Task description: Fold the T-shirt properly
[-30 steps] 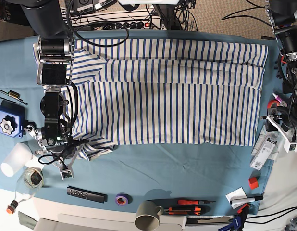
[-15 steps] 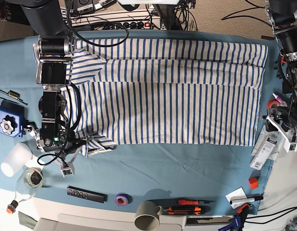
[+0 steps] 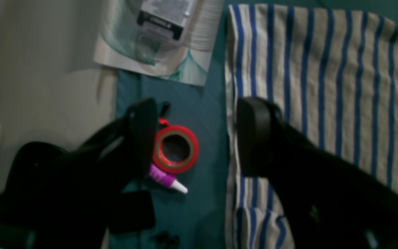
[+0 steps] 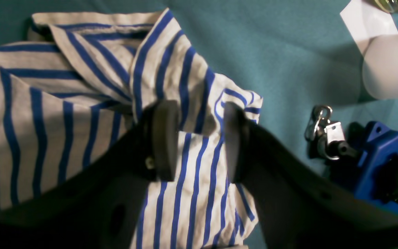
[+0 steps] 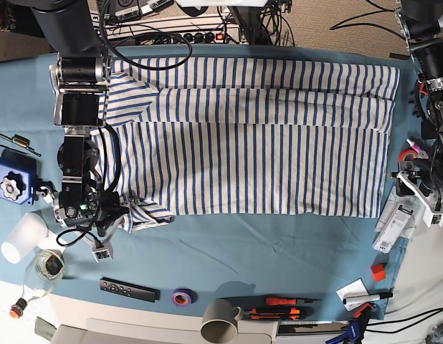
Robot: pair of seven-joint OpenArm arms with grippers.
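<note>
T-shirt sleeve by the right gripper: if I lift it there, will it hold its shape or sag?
The T-shirt will likely sag: its sleeve already lies crumpled in soft folds below the right gripper fingers. It looks thin and light, so the rest would probably drag across the teal cloth.

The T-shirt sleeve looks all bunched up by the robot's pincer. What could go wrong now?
1. The sleeve of the T-shirt lies crumpled below the open jaws of the right pincer. Cloth might snag when the pincer lifts it, undoing the fold.
2. The left pincer hangs open over the red tape roll and the shirt's edge. Reaching down, it could bump the tape or pinch the teal cloth too.
</note>
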